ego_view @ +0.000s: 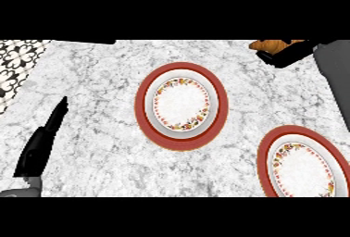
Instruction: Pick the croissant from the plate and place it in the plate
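Table (96, 152), marbled white: one. Plates, red-rimmed and floral, two: centre plate (140, 99) and four-o'clock plate (263, 162). Robot hands, two: left robot hand (41, 143) at eight o'clock, fingers straight; right robot hand (290, 54) at one o'clock, curled round one golden-brown croissant (270, 45), apart from both plates.

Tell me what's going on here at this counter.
The robot's right hand is curled round the croissant at the top right of the view, clear of both plates. The middle plate and the lower-right plate both have nothing on them, so the croissant has not yet been set down. The left hand rests open at the left side of the marble counter, holding nothing.
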